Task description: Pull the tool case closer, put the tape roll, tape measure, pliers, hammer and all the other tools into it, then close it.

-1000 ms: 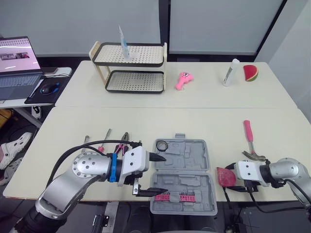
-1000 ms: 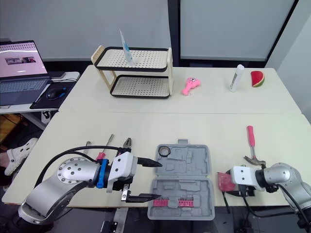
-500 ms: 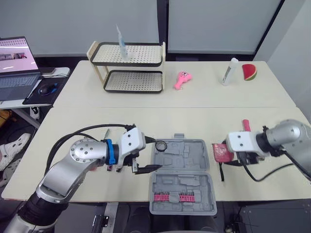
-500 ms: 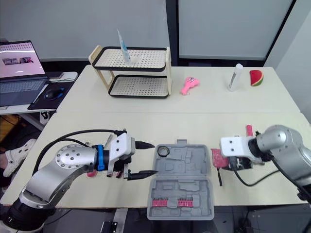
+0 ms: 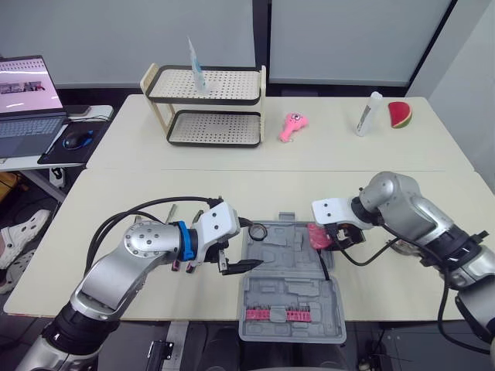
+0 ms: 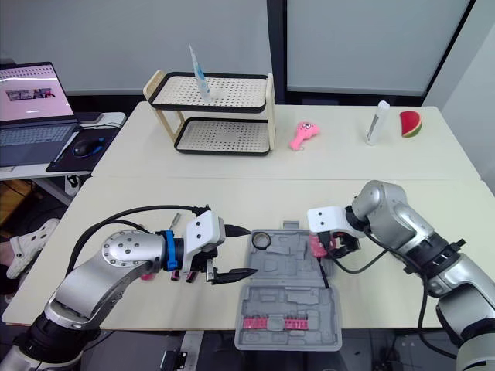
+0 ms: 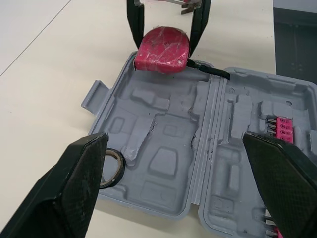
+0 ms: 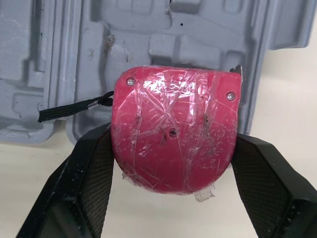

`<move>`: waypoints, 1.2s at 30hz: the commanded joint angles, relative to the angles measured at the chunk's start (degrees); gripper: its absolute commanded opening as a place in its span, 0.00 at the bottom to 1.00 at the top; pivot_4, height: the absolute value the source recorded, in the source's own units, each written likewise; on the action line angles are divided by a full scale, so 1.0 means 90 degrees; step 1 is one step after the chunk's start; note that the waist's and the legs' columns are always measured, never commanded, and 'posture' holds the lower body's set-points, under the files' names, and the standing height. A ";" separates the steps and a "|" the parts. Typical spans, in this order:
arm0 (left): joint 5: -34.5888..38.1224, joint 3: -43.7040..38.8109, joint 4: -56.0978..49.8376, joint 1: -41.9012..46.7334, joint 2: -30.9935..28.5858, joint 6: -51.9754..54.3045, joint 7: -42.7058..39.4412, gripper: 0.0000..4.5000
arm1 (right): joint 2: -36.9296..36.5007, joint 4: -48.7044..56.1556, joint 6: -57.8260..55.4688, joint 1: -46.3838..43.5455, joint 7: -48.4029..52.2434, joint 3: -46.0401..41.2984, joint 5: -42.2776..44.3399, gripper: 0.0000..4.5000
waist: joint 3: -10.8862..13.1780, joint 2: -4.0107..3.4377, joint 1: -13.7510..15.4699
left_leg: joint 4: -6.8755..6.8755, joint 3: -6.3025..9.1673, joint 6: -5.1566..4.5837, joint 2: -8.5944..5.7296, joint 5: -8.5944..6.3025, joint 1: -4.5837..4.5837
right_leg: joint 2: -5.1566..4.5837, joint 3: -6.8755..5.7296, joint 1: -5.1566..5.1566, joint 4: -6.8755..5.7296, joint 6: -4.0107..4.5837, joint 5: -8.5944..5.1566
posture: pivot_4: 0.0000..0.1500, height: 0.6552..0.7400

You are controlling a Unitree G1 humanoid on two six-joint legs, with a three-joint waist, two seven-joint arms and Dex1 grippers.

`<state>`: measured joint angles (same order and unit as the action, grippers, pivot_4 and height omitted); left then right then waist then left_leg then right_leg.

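Cream tabletop (image 5: 232, 193) bore the open grey tool case (image 5: 288, 292) at its near edge. Over the case's right rim the right gripper (image 5: 325, 239) pinched the pink tape measure (image 8: 173, 141), likely to drop it in. The left gripper (image 5: 254, 244) gaped wide and empty beside the tape roll (image 5: 257, 231).

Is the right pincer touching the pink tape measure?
Touching. The right wrist view shows the right pincer clamped against both sides of the tape measure.
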<state>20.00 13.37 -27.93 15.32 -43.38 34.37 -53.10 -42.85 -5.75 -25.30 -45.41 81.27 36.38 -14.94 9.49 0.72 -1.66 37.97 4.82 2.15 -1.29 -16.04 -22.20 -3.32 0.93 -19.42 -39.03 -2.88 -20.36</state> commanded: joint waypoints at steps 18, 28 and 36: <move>-0.0099 0.0026 -0.0136 -0.0132 0.0150 -0.0269 -0.0040 1.00 | 0.0799 -0.1117 0.0462 -0.0562 -0.0082 0.0031 -0.0620 0.71 | 0.0000 0.0000 -0.0014 | 0.0006 0.0000 0.0007 0.0000 0.0004 -0.0032 | 0.0001 -0.0002 -0.0033 -0.0008 0.0001 0.0001 | 1.00 0.87; -0.0101 0.0027 -0.0142 -0.0177 0.0140 -0.0303 -0.0064 1.00 | 0.0788 -0.0996 0.0580 -0.0639 0.0047 -0.0158 -0.0596 1.00 | 0.0000 -0.0001 -0.0015 | 0.0006 0.0000 0.0007 0.0000 0.0004 -0.0033 | 0.0001 -0.0002 -0.0036 -0.0009 0.0001 0.0001 | 1.00 0.87; -0.0033 -0.0048 -0.0154 -0.0246 0.0140 -0.0296 -0.0050 1.00 | 0.0520 -0.0215 0.0350 -0.0468 0.0198 -0.0783 -0.0035 1.00 | 0.0000 -0.0001 -0.0012 | 0.0007 0.0002 0.0007 0.0000 0.0004 -0.0039 | 0.0001 -0.0003 -0.0039 -0.0008 0.0001 0.0001 | 1.00 0.87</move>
<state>19.09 13.73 -27.93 13.33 -42.36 32.27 -53.34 -37.18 -10.72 -21.87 -49.82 82.44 32.37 -17.09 9.49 0.71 -1.78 38.03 4.84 2.21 -1.29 -16.00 -22.56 -3.32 0.90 -19.79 -39.11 -2.87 -20.35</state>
